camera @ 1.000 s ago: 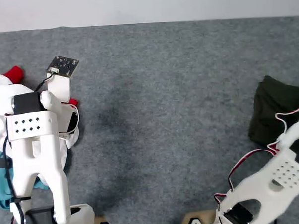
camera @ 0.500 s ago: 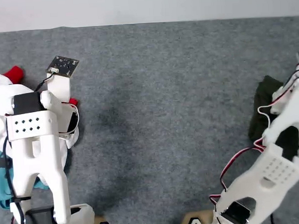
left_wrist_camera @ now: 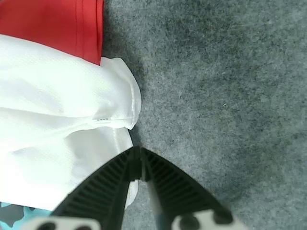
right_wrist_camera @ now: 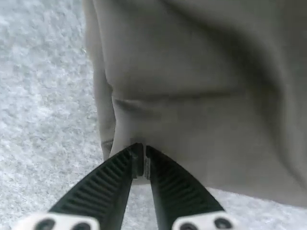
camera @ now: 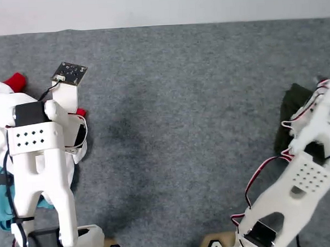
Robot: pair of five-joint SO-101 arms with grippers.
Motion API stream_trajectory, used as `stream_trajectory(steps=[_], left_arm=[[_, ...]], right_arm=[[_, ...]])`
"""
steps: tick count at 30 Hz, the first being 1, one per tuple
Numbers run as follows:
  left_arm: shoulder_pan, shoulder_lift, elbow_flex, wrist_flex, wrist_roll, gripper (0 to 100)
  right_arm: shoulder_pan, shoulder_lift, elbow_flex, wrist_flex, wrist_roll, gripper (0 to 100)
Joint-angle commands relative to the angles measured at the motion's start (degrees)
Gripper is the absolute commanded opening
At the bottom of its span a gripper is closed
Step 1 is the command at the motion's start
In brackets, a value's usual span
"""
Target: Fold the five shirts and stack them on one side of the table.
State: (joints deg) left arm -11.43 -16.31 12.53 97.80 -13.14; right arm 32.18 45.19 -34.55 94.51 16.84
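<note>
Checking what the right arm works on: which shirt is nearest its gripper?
The dark olive shirt, alone on the table's right side, under the right gripper. The white shirt, red shirt and teal shirt lie piled far left.

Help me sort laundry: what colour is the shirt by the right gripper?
Dark olive green shirt, clearest in the right wrist view.
</note>
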Motion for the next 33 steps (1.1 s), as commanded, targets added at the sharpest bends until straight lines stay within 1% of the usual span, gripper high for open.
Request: stream_trajectory(steps=[1, 6, 11, 18, 21, 24, 28, 33], left_arm=[[0.2, -0.3, -0.1, 0.5, -0.4, 1], [0.2, -0.3, -0.1, 0.5, -0.4, 1], [0.2, -0.3, -0.1, 0.5, -0.4, 1], [0.2, -0.3, -0.1, 0.4, -0.4, 1], [0.2, -0.3, -0.1, 0.4, -0.4, 1], [0.2, -0.3, -0.1, 0.4, -0.4, 1], [0.2, -0.3, -0.1, 0.5, -0.4, 1], [0.2, -0.3, -0.1, 0.5, -0.4, 1]], right_arm=[[-3.3, 1.6, -2.5, 3.5, -0.8, 0.9], [-6.8, 2.2, -2.6, 7.2, -0.8, 0.9], [-6.5, -0.7, -2.8, 7.4, -0.4, 0.9], [-4.8, -12.4, -2.8, 6.7, -0.3, 0.9], [-4.6, -16.1, -2.8, 1.5, -0.3, 0.9], [-4.6, -16.3, -2.5, -7.2, -0.4, 0.9], [-4.4, -10.8, -2.4, -20.5, -0.3, 0.9], [-4.8, -3.3, -2.4, -32.0, -0.3, 0.9]])
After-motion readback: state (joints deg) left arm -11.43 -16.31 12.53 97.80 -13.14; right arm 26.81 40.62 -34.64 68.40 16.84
